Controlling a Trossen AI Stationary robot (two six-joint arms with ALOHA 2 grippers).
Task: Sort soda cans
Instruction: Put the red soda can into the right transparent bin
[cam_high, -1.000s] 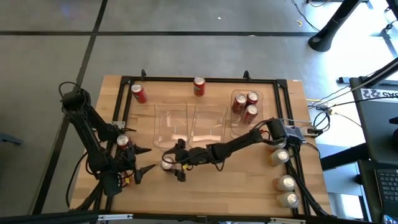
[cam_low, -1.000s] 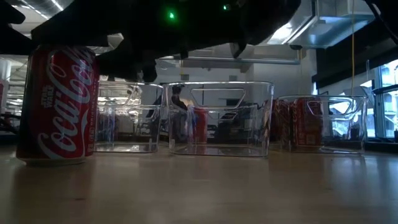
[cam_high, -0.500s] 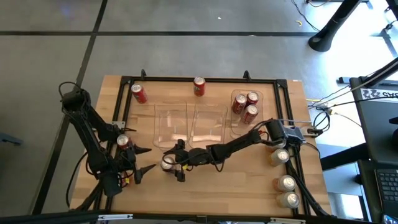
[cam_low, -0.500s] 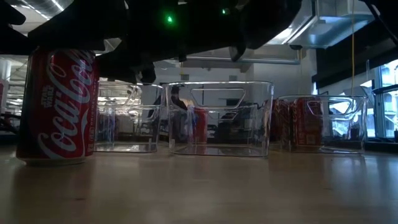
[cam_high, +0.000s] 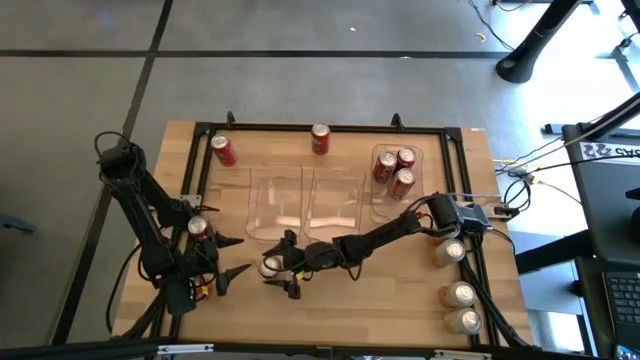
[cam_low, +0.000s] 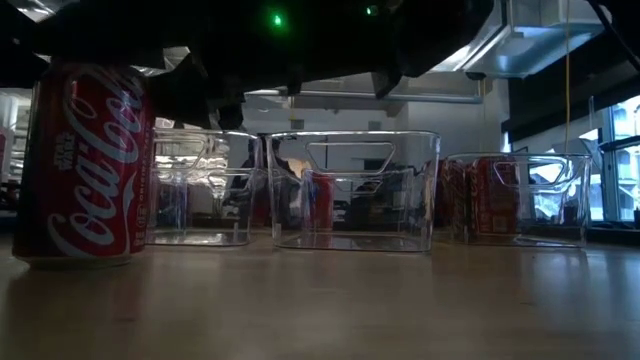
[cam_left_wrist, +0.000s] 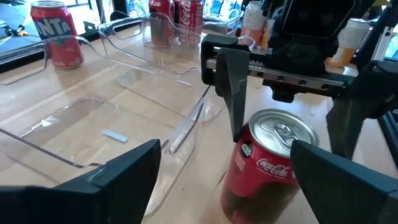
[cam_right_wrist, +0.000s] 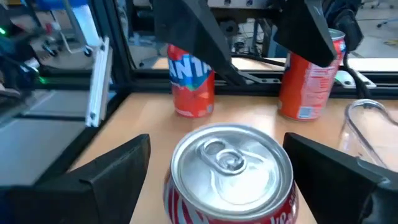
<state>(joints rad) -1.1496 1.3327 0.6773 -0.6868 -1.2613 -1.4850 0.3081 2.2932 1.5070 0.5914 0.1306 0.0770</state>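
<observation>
A red soda can (cam_high: 268, 266) with a silver top stands upright on the table in front of the clear bins. It shows large in the low view (cam_low: 85, 165). My right gripper (cam_high: 284, 270) reaches in from the table's right, open, with one finger on each side of this can (cam_right_wrist: 230, 165). My left gripper (cam_high: 232, 256) waits open just left of the can, pointing at it (cam_left_wrist: 273, 162). Three red cans (cam_high: 394, 170) stand in the right bin. Further red cans (cam_high: 224, 150) (cam_high: 320, 138) stand by the far edge, and another (cam_high: 198, 227) is beside the left arm. My right gripper touches the red can with its far-side finger (cam_left_wrist: 236, 118), whose inner face lies against the can's side just under the rim (cam_left_wrist: 247, 140). The near-side finger (cam_left_wrist: 345, 124) stands apart from it. The fingers come in level from the table's right. The can stands upright on the table.
Three clear bins (cam_high: 275, 208) (cam_high: 335, 200) (cam_high: 396, 152) sit in a row at mid-table, the left two without cans. Pale cans (cam_high: 448, 250) (cam_high: 460, 294) (cam_high: 465, 320) stand along the right edge. A black frame (cam_high: 330, 128) rims the table. An orange-red can (cam_right_wrist: 191, 81) stands behind my left gripper.
My right gripper has moved a little toward the table's near edge. The red can between its fingers has slid the same way, staying upright, and looms larger in the low view. The left arm has kept still.
</observation>
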